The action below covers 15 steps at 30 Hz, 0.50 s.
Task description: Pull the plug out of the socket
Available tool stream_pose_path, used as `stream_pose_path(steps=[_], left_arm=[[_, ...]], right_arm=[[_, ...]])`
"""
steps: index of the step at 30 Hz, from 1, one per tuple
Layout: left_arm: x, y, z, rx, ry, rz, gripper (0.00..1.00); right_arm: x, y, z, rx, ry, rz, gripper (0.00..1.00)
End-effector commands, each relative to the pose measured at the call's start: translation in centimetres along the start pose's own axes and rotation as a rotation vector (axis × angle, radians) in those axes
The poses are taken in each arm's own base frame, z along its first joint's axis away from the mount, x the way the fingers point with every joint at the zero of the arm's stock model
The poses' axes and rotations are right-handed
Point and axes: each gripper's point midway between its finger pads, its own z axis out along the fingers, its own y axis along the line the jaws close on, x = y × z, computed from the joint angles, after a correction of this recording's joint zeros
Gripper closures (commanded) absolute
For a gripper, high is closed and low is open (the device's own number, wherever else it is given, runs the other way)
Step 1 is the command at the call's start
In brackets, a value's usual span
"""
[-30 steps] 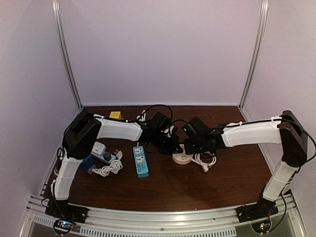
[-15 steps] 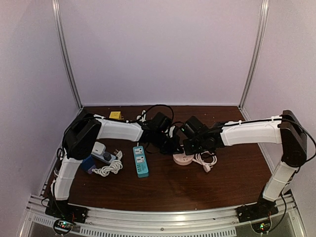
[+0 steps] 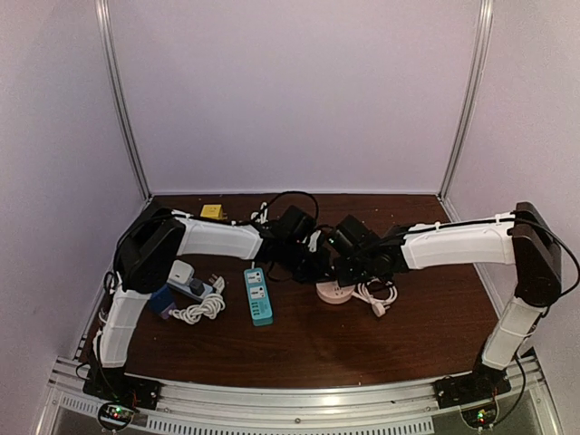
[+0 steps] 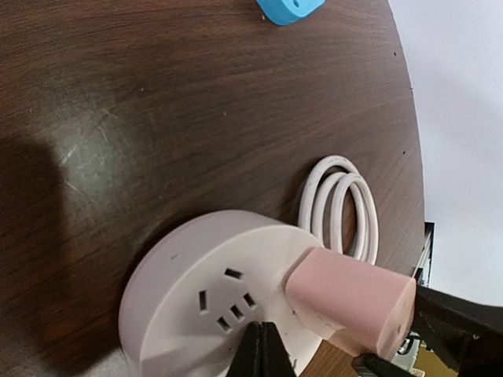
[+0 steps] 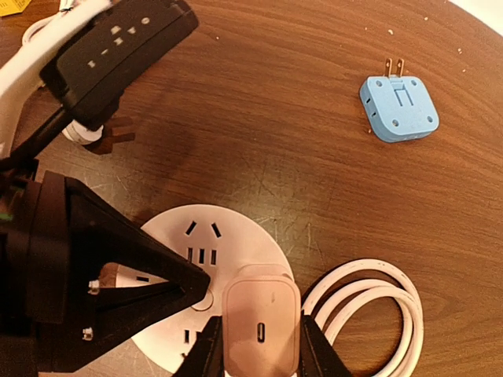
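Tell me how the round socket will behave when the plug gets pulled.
The round socket looks like light plastic, unfastened, so it would probably lift with the pink plug unless the shut left gripper pins it. Its smooth top may let that gripper slip. Its coiled cable looks floppy, no anchor.

Two claws: left claw (image 4: 262, 349), right claw (image 5: 261, 345). One round socket (image 5: 236, 243). One plug (image 5: 261, 314). Two power strips: teal strip (image 3: 257, 294), white strip (image 3: 192, 288). One white charger (image 3: 181, 271). One blue adapter (image 5: 399, 108), two prongs. One dark blue item (image 3: 163, 301), kind unclear. One yellow block (image 3: 214, 211). Three white cable coils: socket coil (image 5: 369, 302), strip coil (image 3: 201, 310), back coil. Black cables (image 3: 294, 198) tangled, count unclear. One worktop (image 3: 362, 344).
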Motion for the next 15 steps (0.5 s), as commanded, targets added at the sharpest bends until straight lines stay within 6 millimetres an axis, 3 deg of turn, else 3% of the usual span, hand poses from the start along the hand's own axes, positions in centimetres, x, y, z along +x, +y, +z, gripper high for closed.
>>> stream_pose_path(steps=[1, 8, 15], left_arm=[[6.2, 11.9, 2.0, -0.362, 0.138, -0.13, 1.0], [6.6, 12.5, 2.1, -0.381, 0.144, -0.138, 1.0], [6.8, 12.8, 2.3, -0.388, 0.148, -0.147, 1.0]], right_arm=[[-4.1, 3.4, -3.7, 0.005, -0.218, -0.031, 1.0], [-3.2, 2.8, -4.2, -0.025, -0.29, 0.036, 1.0], [-5.2, 3.2, -5.9, -0.05, -0.354, 0.032, 1.0]])
